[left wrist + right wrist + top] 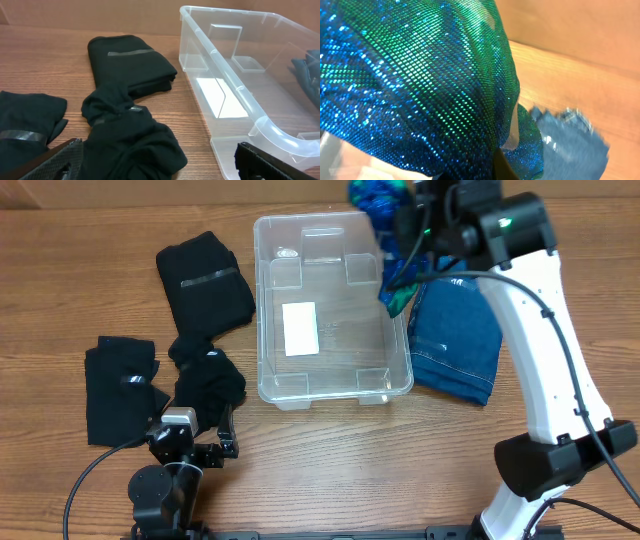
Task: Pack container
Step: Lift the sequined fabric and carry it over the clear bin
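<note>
The clear container stands mid-table with a white label on its base and nothing else inside. My right gripper is shut on a shiny blue-green sequined cloth that hangs over the container's far right corner. That cloth fills the right wrist view and hides the fingertips. My left gripper stands open near the front left, low over a crumpled black garment. The garment lies below the wide-apart fingers, and I cannot see them touching it. The container's near wall is to their right.
Folded blue denim lies right of the container, under the right arm. A folded black garment lies at the back left and another black piece at the far left. The left arm's base is at the front edge.
</note>
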### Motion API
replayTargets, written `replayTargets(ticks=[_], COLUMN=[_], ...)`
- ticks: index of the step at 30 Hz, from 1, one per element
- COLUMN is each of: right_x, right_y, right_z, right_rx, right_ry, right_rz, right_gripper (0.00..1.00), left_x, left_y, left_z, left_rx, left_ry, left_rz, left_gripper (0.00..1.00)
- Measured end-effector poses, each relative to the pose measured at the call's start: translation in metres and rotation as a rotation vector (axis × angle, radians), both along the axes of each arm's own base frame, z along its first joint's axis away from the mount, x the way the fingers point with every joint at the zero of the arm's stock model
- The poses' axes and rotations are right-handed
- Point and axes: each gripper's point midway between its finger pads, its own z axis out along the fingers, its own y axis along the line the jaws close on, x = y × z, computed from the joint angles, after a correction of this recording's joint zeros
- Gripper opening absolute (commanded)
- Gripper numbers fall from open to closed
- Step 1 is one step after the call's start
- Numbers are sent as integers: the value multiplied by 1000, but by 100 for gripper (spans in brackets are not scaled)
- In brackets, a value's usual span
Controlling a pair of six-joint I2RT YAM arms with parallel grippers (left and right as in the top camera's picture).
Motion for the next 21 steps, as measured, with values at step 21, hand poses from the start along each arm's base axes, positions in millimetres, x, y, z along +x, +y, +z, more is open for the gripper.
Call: replayTargets(ticks=[21], right_x=[28], right_y=[89], right_z=[-75], right_rx=[-187], right_ry=[-72], right_rz=[637], right_gripper=[4], left_x=[0], left_y=[0], left_z=[0], left_rx=[0], left_ry=[0], left_rz=[0], left_gripper=[100])
